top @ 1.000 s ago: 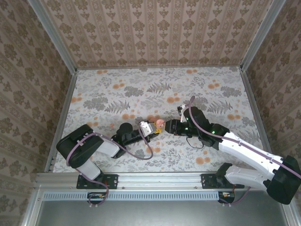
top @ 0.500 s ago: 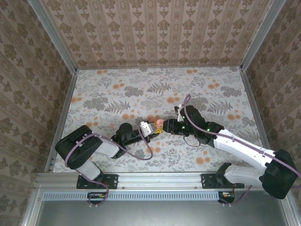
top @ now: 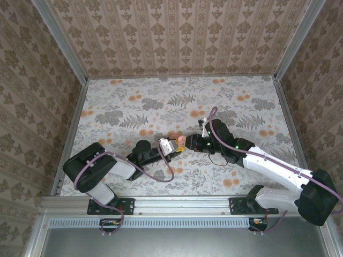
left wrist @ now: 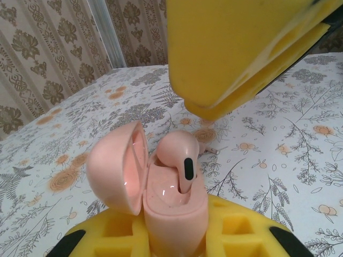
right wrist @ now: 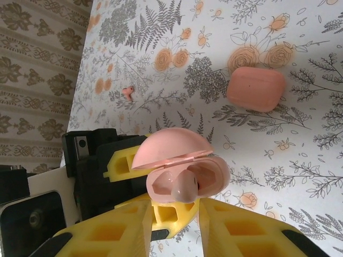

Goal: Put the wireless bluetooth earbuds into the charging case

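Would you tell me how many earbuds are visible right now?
2. One earbud sits in the open charging case that the left gripper holds; the second earbud lies loose on the table.

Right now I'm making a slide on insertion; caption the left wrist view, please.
Left gripper clamps the open charging case, an earbud standing in it, right gripper's finger hovering above.

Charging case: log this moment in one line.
coral-pink plastic charging case: lid open, in left gripper | small pink earbud: in case, sticking up | right gripper: open, close to case | second pink earbud: on table
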You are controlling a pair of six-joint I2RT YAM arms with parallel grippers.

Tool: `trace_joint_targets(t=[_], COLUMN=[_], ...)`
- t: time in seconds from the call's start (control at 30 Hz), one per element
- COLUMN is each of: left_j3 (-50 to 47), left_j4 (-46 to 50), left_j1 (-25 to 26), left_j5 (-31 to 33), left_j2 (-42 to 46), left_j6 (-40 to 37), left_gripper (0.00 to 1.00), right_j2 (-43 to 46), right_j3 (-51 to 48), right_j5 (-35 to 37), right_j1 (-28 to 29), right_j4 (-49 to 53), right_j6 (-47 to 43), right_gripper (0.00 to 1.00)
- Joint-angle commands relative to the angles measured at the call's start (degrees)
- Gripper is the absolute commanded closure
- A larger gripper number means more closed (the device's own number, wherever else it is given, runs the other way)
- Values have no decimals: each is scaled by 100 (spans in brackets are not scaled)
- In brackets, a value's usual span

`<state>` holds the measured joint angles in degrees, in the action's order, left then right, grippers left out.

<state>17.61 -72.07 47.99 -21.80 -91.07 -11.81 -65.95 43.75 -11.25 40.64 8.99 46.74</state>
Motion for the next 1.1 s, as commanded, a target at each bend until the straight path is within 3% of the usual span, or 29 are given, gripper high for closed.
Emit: trace_joint_targets(t=[0.0,1.07], left_j3=[-47,-12], left_j4=[-38,128], left_j1=[43,106], left_j5=[25,44], left_j2=[175,271], left_j6=[35,47], left_gripper=[88,88], right_j2=[-101,-397], right_j3=[18,46], right_j5=[-159,-382], right_j1=[-39,-48], right_j4=[-152,-566], right_j6=[63,48], right_gripper=[71,75])
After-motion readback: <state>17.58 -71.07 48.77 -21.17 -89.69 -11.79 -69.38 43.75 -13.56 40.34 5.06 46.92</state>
